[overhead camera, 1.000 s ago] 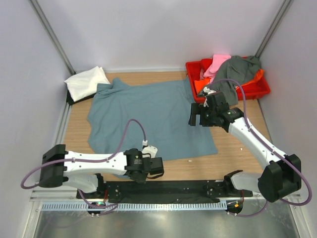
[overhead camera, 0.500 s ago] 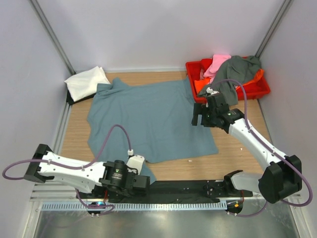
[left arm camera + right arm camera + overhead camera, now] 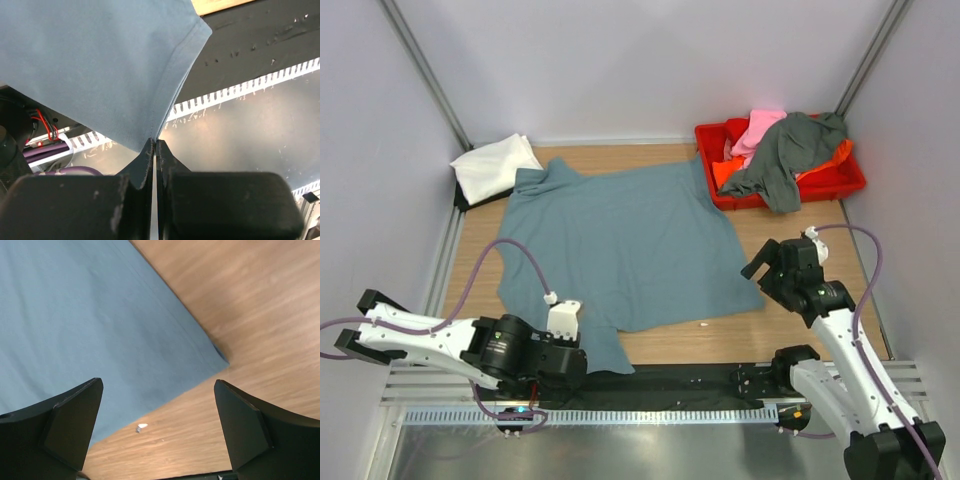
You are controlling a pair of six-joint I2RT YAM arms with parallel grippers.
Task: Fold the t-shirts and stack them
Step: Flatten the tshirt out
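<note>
A large blue-grey t-shirt (image 3: pixel 620 235) lies spread on the wooden table. My left gripper (image 3: pixel 580 362) is at the near edge, shut on that shirt's near corner; the wrist view shows the hem (image 3: pixel 172 75) pinched between the closed fingertips (image 3: pixel 155 142). My right gripper (image 3: pixel 767 272) is open and empty, hovering by the shirt's near right corner (image 3: pixel 220 359). A folded white t-shirt (image 3: pixel 495 165) lies at the back left. Pink (image 3: pixel 760 128), dark grey (image 3: pixel 790 150) and orange (image 3: pixel 725 172) t-shirts are heaped in the crate.
The red plastic crate (image 3: pixel 845 180) stands at the back right. A small white scrap (image 3: pixel 141 427) lies on the wood near the shirt's front hem. A black strip and metal rail (image 3: pixel 670 385) run along the near edge. Walls close in on three sides.
My left arm has drawn back to the near left, pulling the blue-grey shirt's corner to the table's near edge. My right arm has retreated from the crate to the near right.
</note>
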